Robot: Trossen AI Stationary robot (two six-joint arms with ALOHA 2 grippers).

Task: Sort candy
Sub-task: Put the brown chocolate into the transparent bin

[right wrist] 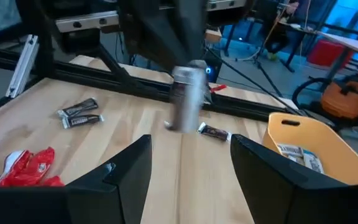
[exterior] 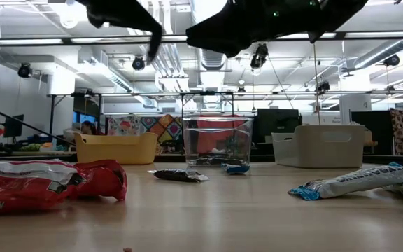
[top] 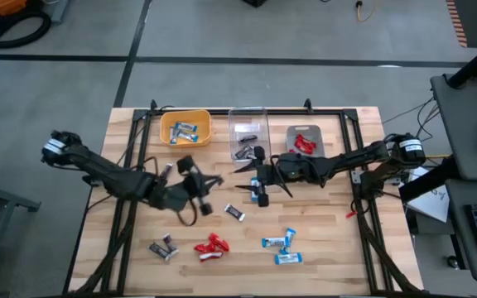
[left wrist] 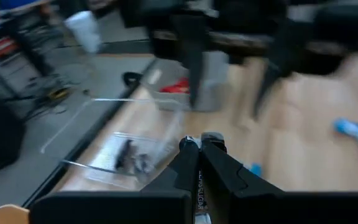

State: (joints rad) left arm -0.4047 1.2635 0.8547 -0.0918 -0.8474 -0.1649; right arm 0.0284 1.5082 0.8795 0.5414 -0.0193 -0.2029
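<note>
red candy (exterior: pixel 44 183): loose on the bench, unsorted (blue and brown too).
left claw (left wrist: pixel 202 142): pinched on a dark wrapper, aiming for the clear bin (top: pixel 248 131).
right claw (right wrist: pixel 190 152): spread, empty.

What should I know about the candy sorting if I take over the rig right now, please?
Left tool: shut on a dark brown candy, raised above mid-table.
Right tool: open, empty, in front of the clear bin.
Done: some blue-and-white pieces in the yellow bin, dark ones in the clear bin, red ones in the grey bin.
Left: loose dark candies, red candies and blue-and-white candies on the table.
</note>
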